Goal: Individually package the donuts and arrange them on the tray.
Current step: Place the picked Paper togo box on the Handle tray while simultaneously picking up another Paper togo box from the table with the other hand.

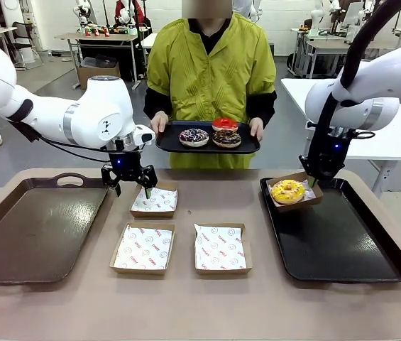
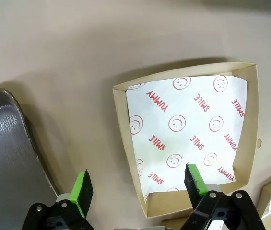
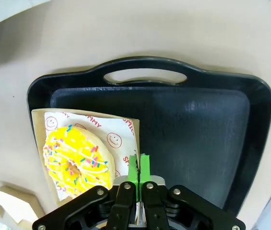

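Right fingers (image 1: pixel 312 182) (image 3: pixel 139 168): closed, green pads pinched on the side wall of a shallow square cardboard box (image 1: pixel 314 202) (image 3: pixel 38 134) lined with printed white paper. The yellow-iced ring donut (image 1: pixel 287 190) (image 3: pixel 76 160) with coloured sprinkles sits in that box, just beside the fingers. The box is tilted over the handle-end corner of the large black tray (image 1: pixel 356 241) (image 3: pixel 197 124). Cannot tell whether its base touches the tray.

Left fingers (image 1: pixel 147 190) (image 2: pixel 82 191): spread wide, holding nothing. They hover over one wall of an empty paper-lined box (image 1: pixel 153 213) (image 2: pixel 124 124), with one pad over the bare worktop (image 1: pixel 186 298) outside it and the other over the paper.

Well beyond both sets of fingers, a person holds a small black serving tray (image 1: pixel 168 142). It carries two chocolate-iced sprinkled donuts (image 1: pixel 194 137) and one glossy red-iced donut (image 1: pixel 225 123), all unboxed.

Handling, as judged:
- The donuts look light and soft, and the icing looks easy to smear or dent.
- The glossy red icing is probably slick.
- Taking a loose donut by the plain outer flank, below the icing line, looks safer than pinching through the hole.
- Once a donut is boxed, the cardboard wall looks like the better hold, as on the right. It is stiff enough to pinch, but the box droops under the load, so the donut could slide.
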`<state>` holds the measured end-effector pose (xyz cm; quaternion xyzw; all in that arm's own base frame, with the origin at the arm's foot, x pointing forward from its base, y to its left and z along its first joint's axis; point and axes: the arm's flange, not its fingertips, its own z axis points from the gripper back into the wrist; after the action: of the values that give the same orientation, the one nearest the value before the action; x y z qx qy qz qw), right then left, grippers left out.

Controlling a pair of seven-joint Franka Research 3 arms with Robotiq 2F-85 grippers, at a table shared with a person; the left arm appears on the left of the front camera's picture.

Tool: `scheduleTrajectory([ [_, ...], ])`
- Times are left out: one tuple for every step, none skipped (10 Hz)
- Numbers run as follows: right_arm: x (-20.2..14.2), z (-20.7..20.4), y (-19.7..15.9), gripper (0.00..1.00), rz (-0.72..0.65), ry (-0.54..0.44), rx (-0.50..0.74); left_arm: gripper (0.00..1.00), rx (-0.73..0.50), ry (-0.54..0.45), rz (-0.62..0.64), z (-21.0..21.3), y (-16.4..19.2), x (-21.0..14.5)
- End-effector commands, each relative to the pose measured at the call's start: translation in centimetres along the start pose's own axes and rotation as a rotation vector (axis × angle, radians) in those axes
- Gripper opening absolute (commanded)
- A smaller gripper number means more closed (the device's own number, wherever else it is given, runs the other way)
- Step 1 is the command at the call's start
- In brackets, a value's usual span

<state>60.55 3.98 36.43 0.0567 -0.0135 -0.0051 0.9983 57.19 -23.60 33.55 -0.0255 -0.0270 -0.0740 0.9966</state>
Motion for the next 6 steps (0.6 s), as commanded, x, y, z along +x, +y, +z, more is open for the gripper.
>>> scheduleTrajectory([
  [0.78,0.5,0.66,0.01,-0.01,0.021,0.038,1.0,-0.022,0.021,0.002,-0.38,0.45,0.77],
  [0.85,0.33,0.92,0.01,-0.011,0.027,0.036,1.0,-0.025,0.025,0.001,-0.57,0.52,0.81],
  [0.92,0.19,1.03,0.01,-0.012,0.033,0.037,1.0,-0.027,0.029,-0.002,-0.7,0.62,0.82],
  [0.96,0.1,1.08,0.01,-0.017,0.038,0.041,1.0,-0.033,0.027,-0.005,-0.69,0.75,0.79],
  [0.89,0.12,1.08,0.01,-0.018,0.039,0.044,1.0,-0.035,0.027,-0.01,-0.68,0.69,0.76],
  [0.87,0.11,1.06,0.01,-0.023,0.042,0.046,1.0,-0.036,0.029,-0.01,-0.66,0.69,0.79],
])
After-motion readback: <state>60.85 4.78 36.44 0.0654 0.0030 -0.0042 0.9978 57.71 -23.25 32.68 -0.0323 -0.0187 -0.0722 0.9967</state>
